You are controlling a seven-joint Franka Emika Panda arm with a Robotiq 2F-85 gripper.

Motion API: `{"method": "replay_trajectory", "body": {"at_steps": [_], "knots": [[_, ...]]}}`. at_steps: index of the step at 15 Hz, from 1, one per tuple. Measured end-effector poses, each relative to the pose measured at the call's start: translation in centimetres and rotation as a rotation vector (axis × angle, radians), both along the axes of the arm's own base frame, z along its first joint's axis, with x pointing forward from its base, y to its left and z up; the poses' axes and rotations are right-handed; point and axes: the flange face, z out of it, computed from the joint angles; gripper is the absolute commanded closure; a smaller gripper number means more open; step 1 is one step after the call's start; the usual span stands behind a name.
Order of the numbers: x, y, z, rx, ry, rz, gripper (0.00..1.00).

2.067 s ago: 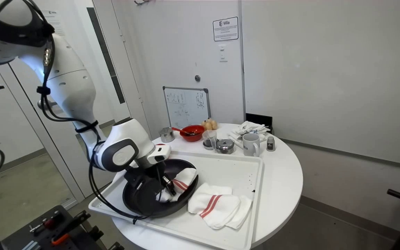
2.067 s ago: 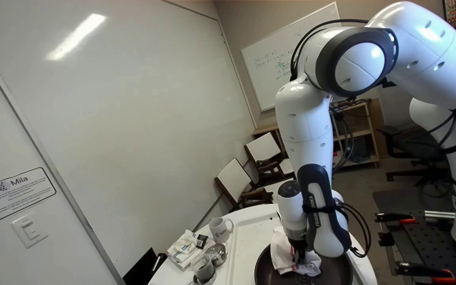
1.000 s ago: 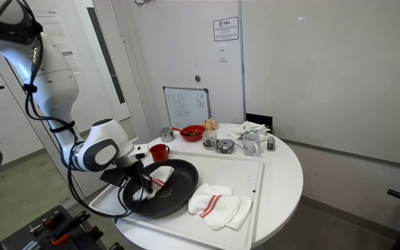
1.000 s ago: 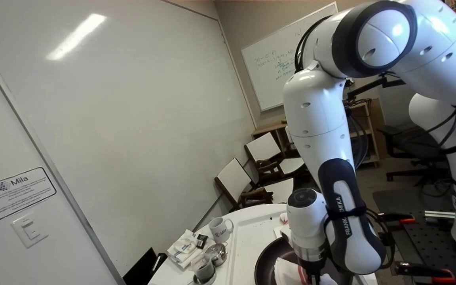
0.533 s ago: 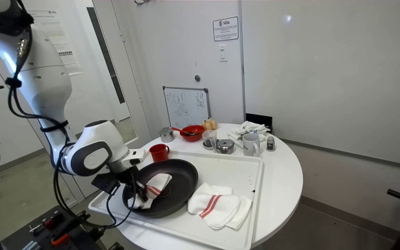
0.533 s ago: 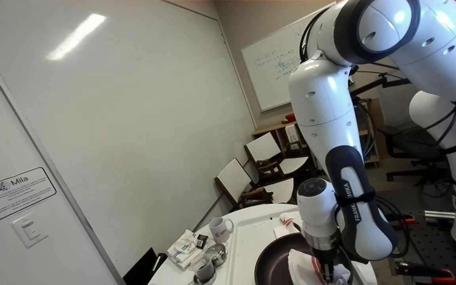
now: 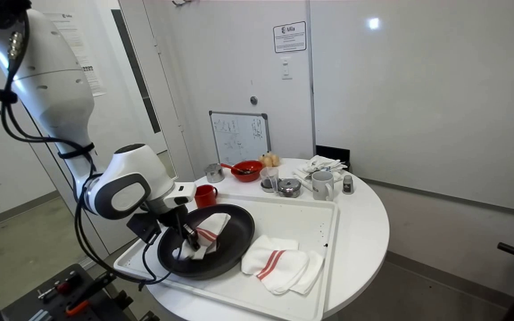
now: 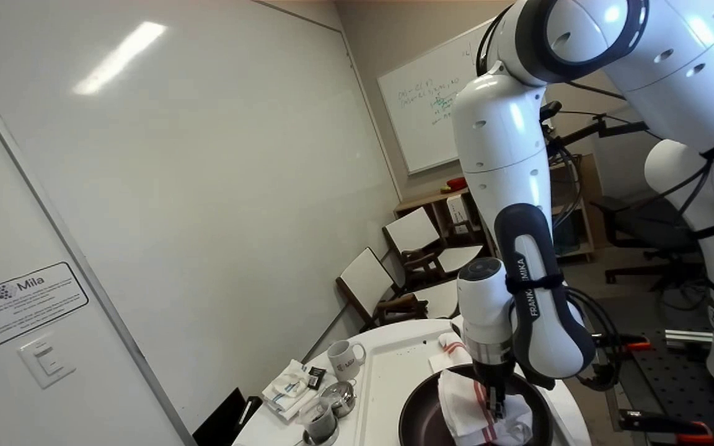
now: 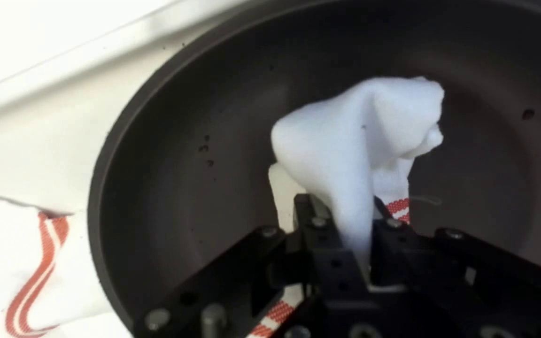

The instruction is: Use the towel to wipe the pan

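My gripper (image 9: 340,206): I am clenching a pinch of the towel (image 9: 336,141) between both fingers (image 9: 304,211), with fabric filling the gap; in the wrist view I am pointing in from six o'clock.
The towel: it is lying inside the pan (image 7: 235,243), part of it bulging out of my grasp toward one o'clock in the wrist view, and its red stripes (image 9: 397,205) are showing beside my fingers.
The pan: it is sitting on the tray (image 7: 301,223); in the wrist view, small dark specks (image 9: 204,148) are marking its inside at nine o'clock from the towel, and a larger spot (image 9: 528,114) is showing at three o'clock.
My arm (image 7: 56,98): in an exterior view it is slanting down to the pan from between ten and eleven o'clock.
The folded towel (image 7: 288,267): it is lying on the tray just beside the pan, between three and four o'clock from it in an exterior view; I am not seeing clearly whether the two are touching.
The counter (image 7: 364,240): it is carrying the tray; reading the clock from the pan in an exterior view, the red mug (image 7: 205,196) is standing at twelve, the red bowl (image 7: 244,177) at one, and the shiny metal container (image 7: 289,189), the grey mug (image 7: 321,186) and a heap of white cloths (image 7: 321,165) at about two.
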Motion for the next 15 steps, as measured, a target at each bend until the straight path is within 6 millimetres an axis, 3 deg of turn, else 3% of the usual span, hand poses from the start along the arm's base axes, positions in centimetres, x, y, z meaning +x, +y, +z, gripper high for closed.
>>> {"method": "replay_trajectory", "body": {"at_steps": [6,7,10,15], "knots": [[2.6,-2.6,4.5,0.049,-0.042,-0.083,0.9],[3.3,-3.1,5.5,0.066,-0.038,-0.093,0.84],[5.1,-4.3,8.4,0.111,-0.044,-0.104,0.84],[5.1,-4.1,8.8,0.119,-0.044,-0.098,0.84]]}}
